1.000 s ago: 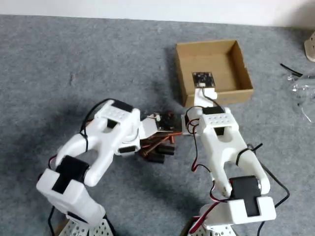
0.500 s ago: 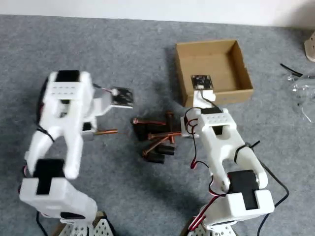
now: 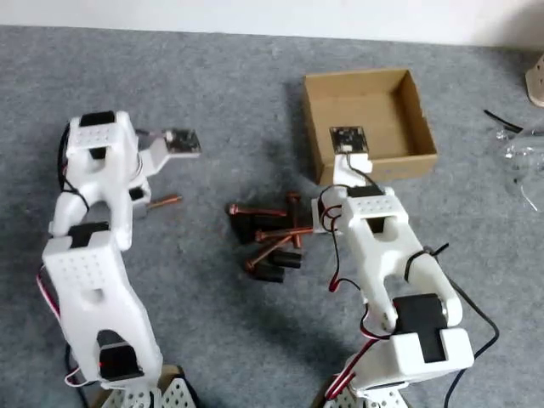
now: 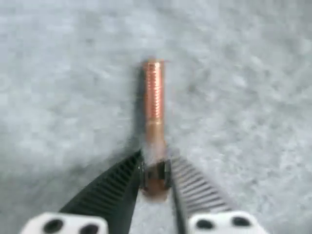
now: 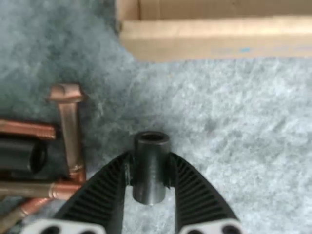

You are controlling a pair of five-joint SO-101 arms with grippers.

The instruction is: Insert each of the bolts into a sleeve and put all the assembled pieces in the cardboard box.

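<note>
Grey carpet (image 3: 212, 110), left gripper (image 4: 155, 158) letting go of a copper bolt (image 4: 154, 102), right gripper (image 5: 150, 160) clamped around a black sleeve (image 5: 151, 170).

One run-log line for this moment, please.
left gripper: jaws opening, letting go of bolt | right gripper: jaws shut on sleeve | bolt, sleeve: apart, not joined

A grey, felt-like mat (image 3: 212, 102) covers the table from edge to edge, its nap mottled light and dark. At twelve o'clock a white strip (image 3: 255, 13) borders the mat. At two o'clock a pale rounded object (image 3: 536, 81) sits partly cut off. Towards three o'clock lie a thin black rod (image 3: 501, 121) and clear, glassy pieces (image 3: 518, 153), too small to identify.
</note>
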